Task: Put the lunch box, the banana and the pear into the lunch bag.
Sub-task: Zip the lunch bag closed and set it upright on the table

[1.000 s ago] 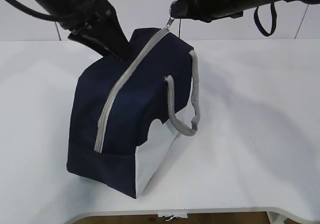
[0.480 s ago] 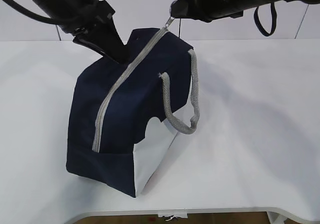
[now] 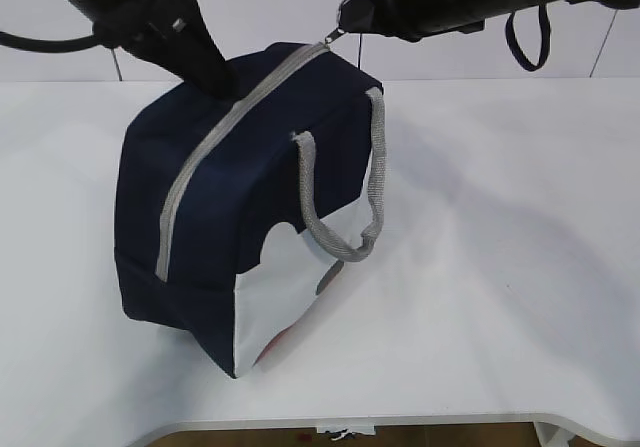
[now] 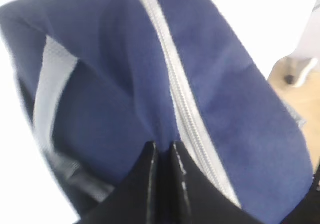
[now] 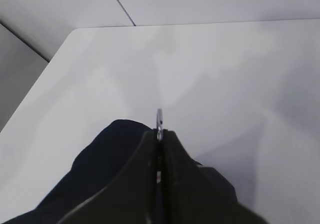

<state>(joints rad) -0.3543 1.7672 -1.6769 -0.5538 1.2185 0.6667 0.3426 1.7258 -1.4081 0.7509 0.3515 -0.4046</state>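
Currently the lunch bag (image 3: pixel 230 217) is sitting at the centre-left of the exterior view, resting on the white desk (image 3: pixel 500 267) with its grey zipper (image 3: pixel 215 132) running closed along the top. The right gripper (image 5: pixel 159 134), at the upper middle of that frame, is pinching the zipper's ring pull (image 5: pixel 159 120) between jaws pressed nearly together; the ring is showing just above the jaw tips in the right wrist view. The left gripper (image 4: pixel 163 151), at the upper left, is nipping a fold of navy fabric just beside the zipper track, jaws almost closed on it.

No lunch box, banana or pear is appearing in any view; whether they are inside cannot be told.

Risks, as judged: the fabric pinch is looking shallow, so a pull on the ring is likely to drag the whole bag rather than run the slider. The thin ring may slip out of the jaws under load. The bag is also leaning slightly and could topple if both arms are pulling unevenly.
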